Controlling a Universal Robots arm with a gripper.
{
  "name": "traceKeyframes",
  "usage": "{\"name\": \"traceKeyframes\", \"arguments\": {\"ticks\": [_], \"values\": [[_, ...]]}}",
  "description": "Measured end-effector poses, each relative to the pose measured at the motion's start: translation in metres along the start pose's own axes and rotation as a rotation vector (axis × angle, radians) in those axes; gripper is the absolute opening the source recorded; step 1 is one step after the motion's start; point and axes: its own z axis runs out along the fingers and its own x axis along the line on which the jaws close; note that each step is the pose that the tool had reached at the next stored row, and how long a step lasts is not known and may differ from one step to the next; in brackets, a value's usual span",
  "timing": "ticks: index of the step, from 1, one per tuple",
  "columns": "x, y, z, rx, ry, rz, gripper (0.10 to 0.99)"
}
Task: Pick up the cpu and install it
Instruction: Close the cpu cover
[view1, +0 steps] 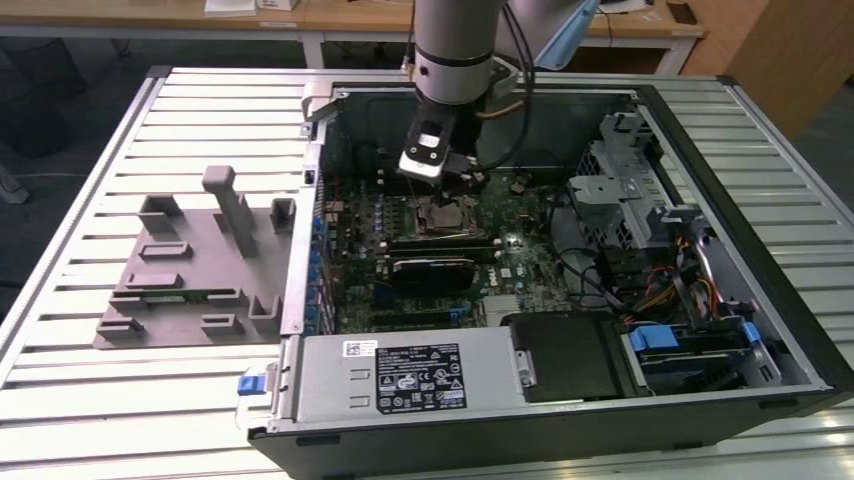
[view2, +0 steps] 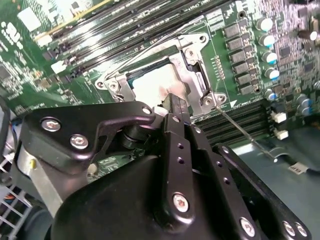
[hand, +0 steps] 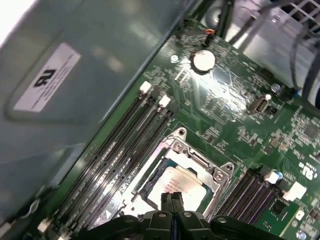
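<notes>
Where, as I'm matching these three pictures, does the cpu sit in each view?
Exterior view: the cpu lies inside the socket frame, just beneath the gripper.
First wrist view: the cpu lies in the frame, just beyond the gripper.
Second wrist view: the cpu lies in the frame, beyond the gripper.
Shared landmark: the metal socket frame around it.

Silver-grey arm (view1: 454, 50), black gripper (hand: 172, 197) with silver screws (view2: 180, 201).

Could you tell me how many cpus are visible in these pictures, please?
1. The cpu sits in the socket frame on the motherboard, just under the gripper, which hides part of it.
</notes>
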Motion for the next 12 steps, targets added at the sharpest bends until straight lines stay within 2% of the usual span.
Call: {"name": "traceKeyframes", "arguments": {"ticks": [12], "values": [[0.0000, 0.0000, 0.0000, 0.000, 0.0045, -0.190, 0.106]]}}
